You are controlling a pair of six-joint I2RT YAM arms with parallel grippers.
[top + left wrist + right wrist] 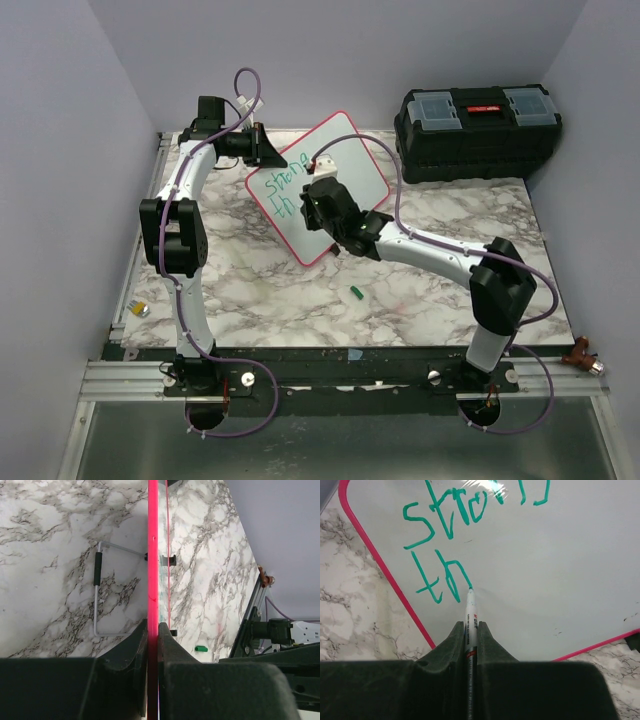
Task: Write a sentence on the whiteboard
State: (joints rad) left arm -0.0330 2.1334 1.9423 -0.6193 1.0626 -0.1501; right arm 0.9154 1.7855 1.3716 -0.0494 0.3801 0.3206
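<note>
**Marker tip on the board, second line begun**

Whiteboard (350, 165) first: you have it on the marble table (430, 215), just beside the black toolbox (478, 130), on that box's side toward your left arm. It sits turned so that one corner points at the toolbox.

Your left gripper (266, 148) is at the board corner farthest from the toolbox. In the left wrist view its fingers (165, 645) are clamped on the pink-red frame, with the board (152, 555) seen edge-on between them. A bent wire stand (97, 600) with a black sleeve shows on one face.

Your right gripper (315, 200) hangs over the board, near its middle. Its jaws are closed on a white marker (471, 612).

In the right wrist view the marker tip touches the white surface (545, 580) at the foot of the last stroke. The sentence (455, 515) so far reads "strong" in green, with "th" below it. From above, the writing (280, 190) fills the part of the board away from the toolbox.

A small green cap (355, 293) lies on the marble, well apart from the toolbox and nearer the arm bases.
</note>
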